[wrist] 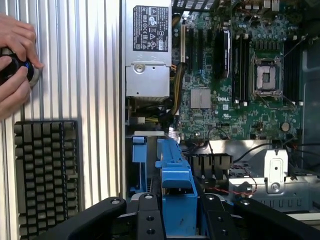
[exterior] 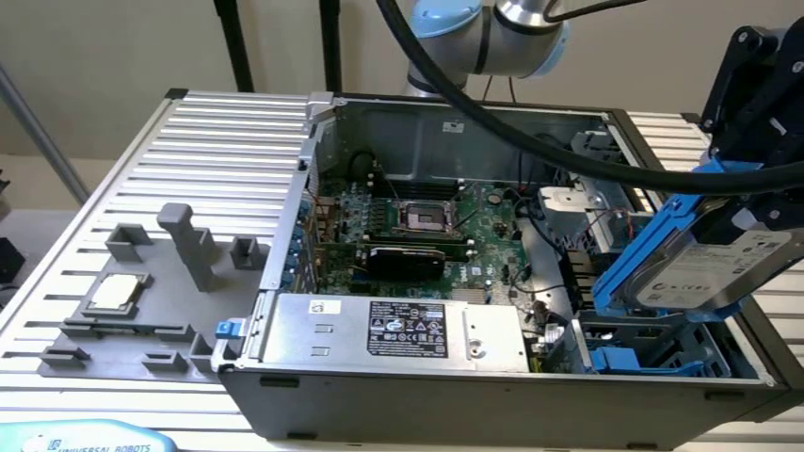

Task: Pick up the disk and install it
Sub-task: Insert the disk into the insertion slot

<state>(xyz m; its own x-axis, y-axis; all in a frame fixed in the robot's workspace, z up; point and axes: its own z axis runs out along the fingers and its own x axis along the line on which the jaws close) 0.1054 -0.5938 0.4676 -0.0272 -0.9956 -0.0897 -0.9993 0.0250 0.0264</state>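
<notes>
Clutching the tilted disk (exterior: 710,268), end effector (wrist: 177,218) above the drive bay (exterior: 653,341), loose wires (exterior: 601,222) alongside.

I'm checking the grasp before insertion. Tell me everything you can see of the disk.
The disk is a silver-grey metal hard drive with a white printed label, framed by a blue plastic carrier. The black gripper clamps it by the carrier. It hangs tilted over the drive bay of the open computer case, at the exterior view's right.
</notes>
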